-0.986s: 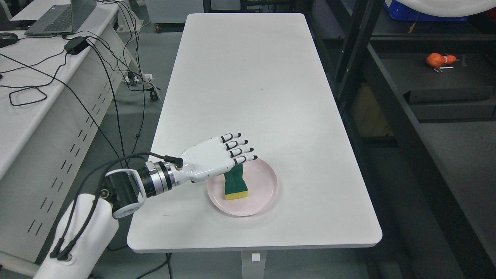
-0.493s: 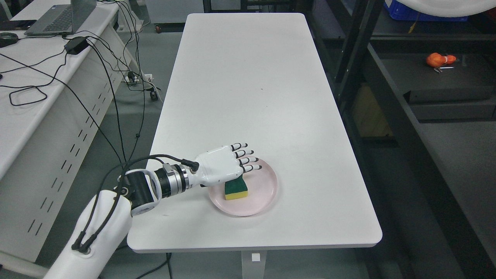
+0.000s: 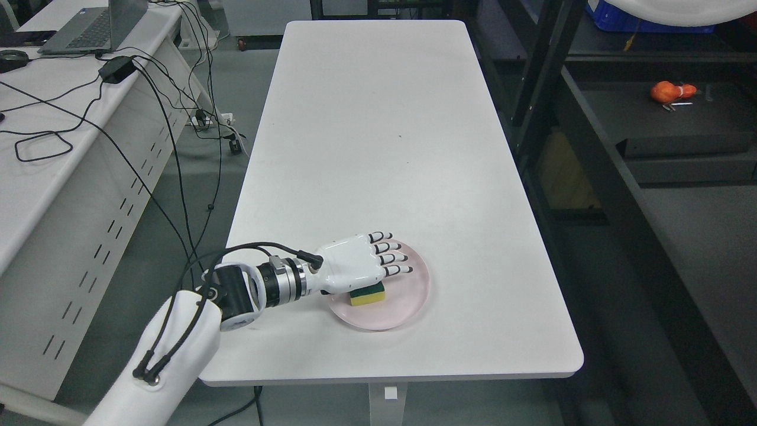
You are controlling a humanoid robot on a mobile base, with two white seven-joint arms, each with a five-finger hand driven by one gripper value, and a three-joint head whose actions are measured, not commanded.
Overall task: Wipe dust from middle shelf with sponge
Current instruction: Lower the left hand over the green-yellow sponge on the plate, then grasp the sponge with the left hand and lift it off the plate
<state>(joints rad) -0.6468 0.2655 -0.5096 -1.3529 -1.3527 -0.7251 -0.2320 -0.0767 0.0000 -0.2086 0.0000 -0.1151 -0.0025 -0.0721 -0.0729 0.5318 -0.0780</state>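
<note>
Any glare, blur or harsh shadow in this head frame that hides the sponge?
Head view: even overhead light, no glare on the white table; left hand sharp, no motion blur, covering most of the sponge; soft shadow on the pink plate; dark shelf underexposed.

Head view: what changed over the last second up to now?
The left robot hand came down over the sponge, covering most of it, fingers still extended, no grasp visible. The pink plate shifted slightly right. The table stayed put.

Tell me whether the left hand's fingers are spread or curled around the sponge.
Spread. The left hand lies flat over the sponge on the pink plate, fingers extended straight; no grasp has closed yet.
</note>
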